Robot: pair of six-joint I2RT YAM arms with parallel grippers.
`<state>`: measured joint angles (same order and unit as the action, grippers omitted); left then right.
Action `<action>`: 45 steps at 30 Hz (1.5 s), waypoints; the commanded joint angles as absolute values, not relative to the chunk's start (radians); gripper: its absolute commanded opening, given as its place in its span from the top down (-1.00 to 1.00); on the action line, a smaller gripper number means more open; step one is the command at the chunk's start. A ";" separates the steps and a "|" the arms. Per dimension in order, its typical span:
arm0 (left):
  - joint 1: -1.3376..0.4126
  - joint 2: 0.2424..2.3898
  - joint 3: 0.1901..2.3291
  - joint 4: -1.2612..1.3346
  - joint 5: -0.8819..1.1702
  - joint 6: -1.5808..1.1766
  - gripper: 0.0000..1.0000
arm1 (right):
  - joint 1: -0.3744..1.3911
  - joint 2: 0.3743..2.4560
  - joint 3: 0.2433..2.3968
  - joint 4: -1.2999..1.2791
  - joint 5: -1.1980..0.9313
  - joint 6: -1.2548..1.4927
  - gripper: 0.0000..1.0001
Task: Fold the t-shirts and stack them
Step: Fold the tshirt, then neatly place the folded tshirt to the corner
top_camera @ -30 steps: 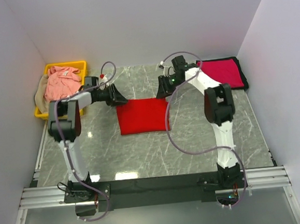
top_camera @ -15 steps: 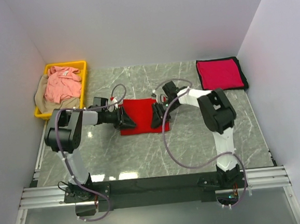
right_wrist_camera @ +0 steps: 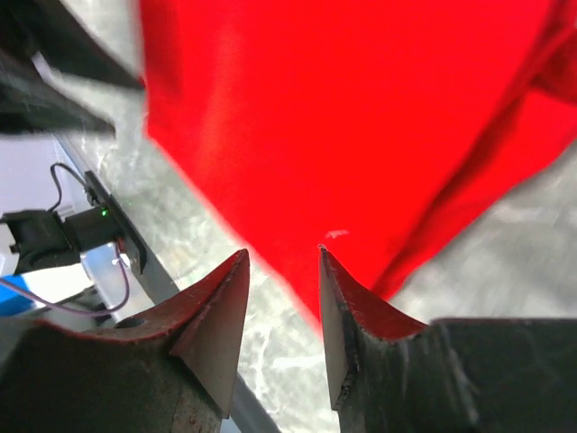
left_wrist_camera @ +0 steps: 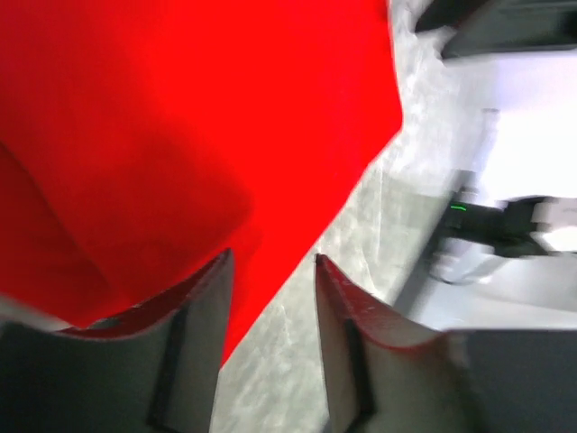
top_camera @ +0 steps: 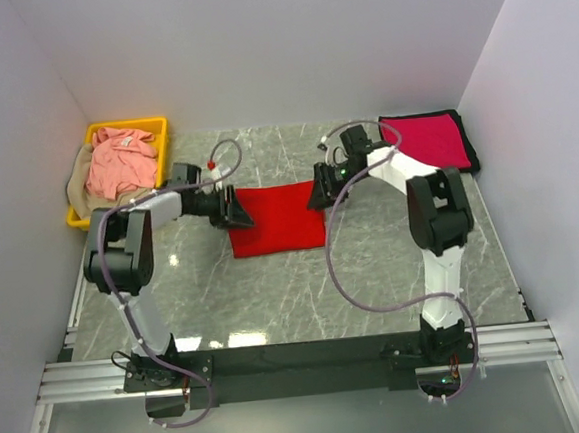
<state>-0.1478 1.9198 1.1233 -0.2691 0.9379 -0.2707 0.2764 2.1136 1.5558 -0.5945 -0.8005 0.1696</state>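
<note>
A bright red t-shirt (top_camera: 278, 219) lies folded flat in the middle of the table. My left gripper (top_camera: 237, 213) hovers at its left far corner, open, with only cloth edge and table showing between the fingers (left_wrist_camera: 270, 260). At the shirt's right far corner my right gripper (top_camera: 318, 196) is also open and holds nothing (right_wrist_camera: 282, 253). The red t-shirt fills the upper part of both wrist views (left_wrist_camera: 180, 117) (right_wrist_camera: 361, 117). A crimson-magenta t-shirt (top_camera: 424, 141) lies folded at the back right. A salmon pink t-shirt (top_camera: 120, 160) sits crumpled on a tan t-shirt (top_camera: 80, 193).
A yellow plastic bin (top_camera: 158, 124) at the back left holds the pink and tan shirts. The crimson shirt rests on a dark mat (top_camera: 471, 152). White walls close in the marble table (top_camera: 276, 298) at the back and both sides.
Half a second ago both grippers were low over the red shirt's sides. They have since drawn outward and toward its far corners, jaws a little wider. The shirt lies flat.
</note>
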 commanded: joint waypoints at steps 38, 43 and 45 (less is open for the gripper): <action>-0.905 1.957 1.209 -0.034 0.149 0.448 0.37 | 0.034 1.881 1.177 -0.364 -0.787 0.497 -0.15; -0.867 1.889 1.187 -0.041 0.256 0.413 0.73 | 0.041 1.885 1.109 -0.273 -0.816 0.575 -0.36; -0.842 1.870 1.195 -0.043 0.311 0.381 0.91 | 0.044 1.888 1.092 -0.226 -0.828 0.606 -0.38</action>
